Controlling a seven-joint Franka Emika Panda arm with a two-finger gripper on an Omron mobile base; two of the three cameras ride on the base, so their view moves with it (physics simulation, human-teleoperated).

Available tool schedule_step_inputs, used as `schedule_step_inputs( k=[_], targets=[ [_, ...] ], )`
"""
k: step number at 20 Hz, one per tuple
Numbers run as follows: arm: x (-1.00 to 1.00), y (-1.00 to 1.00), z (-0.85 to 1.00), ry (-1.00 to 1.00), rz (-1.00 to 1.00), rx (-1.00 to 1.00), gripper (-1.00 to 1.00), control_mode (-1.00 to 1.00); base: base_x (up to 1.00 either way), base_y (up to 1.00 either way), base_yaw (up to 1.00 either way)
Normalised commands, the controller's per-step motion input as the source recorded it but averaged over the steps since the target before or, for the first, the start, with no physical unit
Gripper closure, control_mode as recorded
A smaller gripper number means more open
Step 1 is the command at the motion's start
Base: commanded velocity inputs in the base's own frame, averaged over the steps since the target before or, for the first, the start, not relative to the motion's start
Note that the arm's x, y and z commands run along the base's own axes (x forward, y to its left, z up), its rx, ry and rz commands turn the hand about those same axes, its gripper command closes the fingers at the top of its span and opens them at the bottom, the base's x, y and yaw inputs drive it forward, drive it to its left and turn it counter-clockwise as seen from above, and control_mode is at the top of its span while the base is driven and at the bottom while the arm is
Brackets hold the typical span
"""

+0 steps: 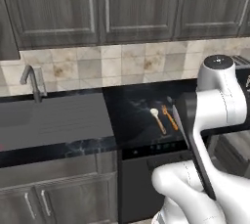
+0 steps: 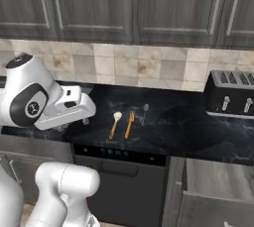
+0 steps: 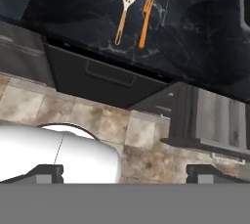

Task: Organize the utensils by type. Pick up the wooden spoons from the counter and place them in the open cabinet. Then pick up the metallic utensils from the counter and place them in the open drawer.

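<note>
A wooden spoon (image 2: 115,124) with a pale bowl lies on the black counter (image 2: 188,127) beside an orange fork (image 2: 130,123) and a small metallic spoon (image 2: 145,113). The hand view shows the same row from above: wooden spoon (image 3: 123,15), fork (image 3: 145,20), metallic spoon (image 3: 167,0). The wooden spoon (image 1: 157,119) and fork (image 1: 170,118) also lie just left of my arm. My gripper (image 3: 128,173) is open and empty, held high in front of the counter and well short of the utensils. The open drawer (image 2: 213,184) juts out at the lower right. The open cabinet is out of view.
A black toaster (image 2: 230,99) stands at the counter's right end. A sink (image 1: 53,118) with a faucet (image 1: 33,82) lies to the left. Closed upper cabinets (image 2: 129,5) hang above the tiled wall. A dark dishwasher front (image 3: 105,78) sits below the utensils.
</note>
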Motion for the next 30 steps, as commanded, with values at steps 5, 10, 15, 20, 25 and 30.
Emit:
schedule_step_inputs(
  k=[5,10,15,20,25,30],
  targets=[
    [0.0,0.0,0.0,0.0,0.0,0.0,-1.0,1.0,0.57,0.28,0.0],
    [0.0,0.0,0.0,0.0,0.0,0.0,-1.0,1.0,0.61,0.0,-0.02],
    [0.0,0.0,0.0,0.0,0.0,0.0,-1.0,1.0,0.23,-0.01,-0.05],
    [0.0,0.0,0.0,0.0,0.0,0.0,-1.0,1.0,-0.04,-0.01,-0.05],
    [-0.02,-0.16,-0.35,0.11,-0.04,0.15,-1.0,-1.0,-0.02,-0.03,-0.01],
    [0.13,-0.04,-0.38,0.16,0.0,0.23,-1.0,-1.0,0.0,0.0,0.0]
  ],
)
